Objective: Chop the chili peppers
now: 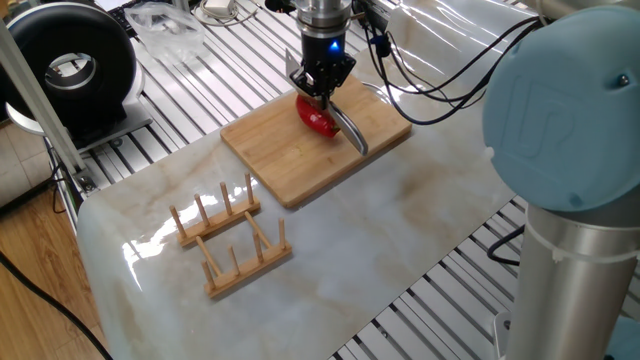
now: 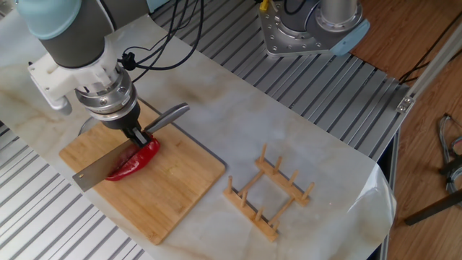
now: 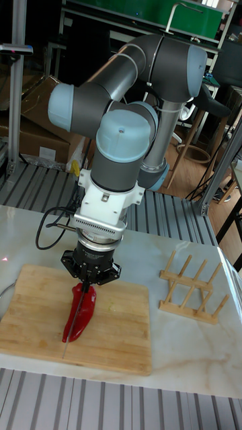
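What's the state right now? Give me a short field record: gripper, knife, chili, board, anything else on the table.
gripper: shut on knife, directly above the chili
knife: blade lying lengthwise along the chili, handle pointing away over the board's edge
chili pepper: one red chili on the board; cannot tell whether it is cut through
cutting board: flat on the marble tabletop, only the chili on it
wooden rack: on the tabletop beside the board, apart from it

Chili pepper [image 2: 134, 165] [image 1: 317, 121] [image 3: 80, 313]: glossy red, curved, lay flat on wooden board, apparently whole; knife blade rested lengthwise along it.
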`<act>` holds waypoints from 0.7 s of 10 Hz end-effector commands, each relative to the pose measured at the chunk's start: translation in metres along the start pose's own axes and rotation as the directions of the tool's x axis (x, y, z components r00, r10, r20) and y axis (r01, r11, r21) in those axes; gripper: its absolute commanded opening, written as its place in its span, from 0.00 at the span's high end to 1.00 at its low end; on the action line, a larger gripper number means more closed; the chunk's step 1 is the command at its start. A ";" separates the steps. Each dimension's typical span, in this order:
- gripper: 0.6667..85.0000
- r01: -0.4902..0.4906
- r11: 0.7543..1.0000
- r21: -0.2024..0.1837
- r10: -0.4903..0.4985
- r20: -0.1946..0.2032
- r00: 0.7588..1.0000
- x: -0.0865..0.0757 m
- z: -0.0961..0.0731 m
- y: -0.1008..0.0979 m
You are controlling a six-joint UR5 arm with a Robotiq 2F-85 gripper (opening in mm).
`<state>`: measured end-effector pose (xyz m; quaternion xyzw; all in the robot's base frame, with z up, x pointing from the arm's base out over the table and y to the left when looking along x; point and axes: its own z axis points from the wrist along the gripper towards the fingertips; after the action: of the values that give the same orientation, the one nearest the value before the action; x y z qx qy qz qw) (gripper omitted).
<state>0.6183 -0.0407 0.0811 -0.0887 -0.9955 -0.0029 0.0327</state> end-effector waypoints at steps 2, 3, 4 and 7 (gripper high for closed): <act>0.99 -0.001 1.000 -0.005 0.001 0.008 1.000 -0.002 0.005 0.004; 0.99 -0.002 1.000 -0.008 0.002 0.008 1.000 -0.001 0.005 0.005; 0.99 -0.004 1.000 -0.008 0.004 0.008 1.000 0.000 0.004 0.006; 0.99 -0.003 1.000 0.004 0.003 0.005 1.000 0.001 0.005 0.003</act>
<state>0.6180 -0.0386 0.0755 -0.0878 -0.9957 0.0012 0.0301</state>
